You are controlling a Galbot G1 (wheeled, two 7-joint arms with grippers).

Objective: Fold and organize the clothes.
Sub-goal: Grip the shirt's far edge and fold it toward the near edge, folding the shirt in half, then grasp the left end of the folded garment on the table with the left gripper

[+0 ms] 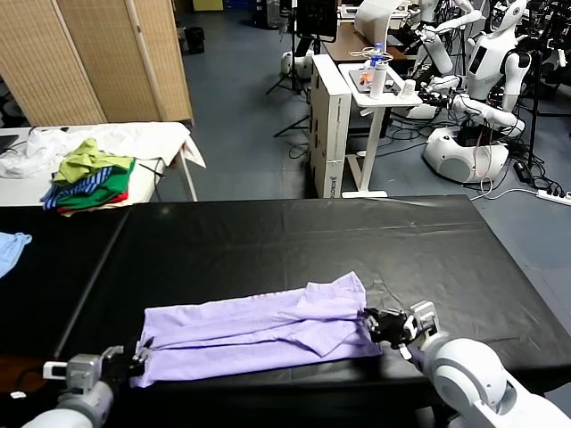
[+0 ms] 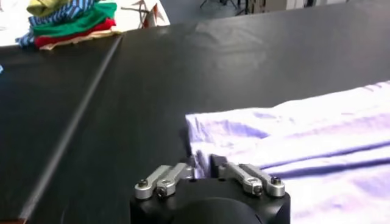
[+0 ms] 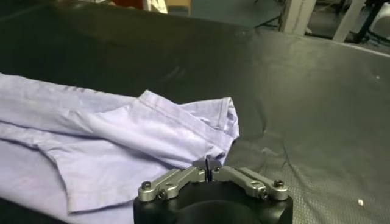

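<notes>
The lavender T-shirt lies folded into a long band across the front of the black table, a sleeve flap turned up at its right end. A sliver of print shows at the back edge. My left gripper is at the shirt's left end, its jaws open at the fabric edge in the left wrist view. My right gripper is at the right end. Its jaws are opening at the shirt's corner in the right wrist view, low at the table surface.
A green, yellow and striped heap of garments sits on a white table at the back left. A light blue cloth lies at the left edge. A white cart and other robots stand beyond the table.
</notes>
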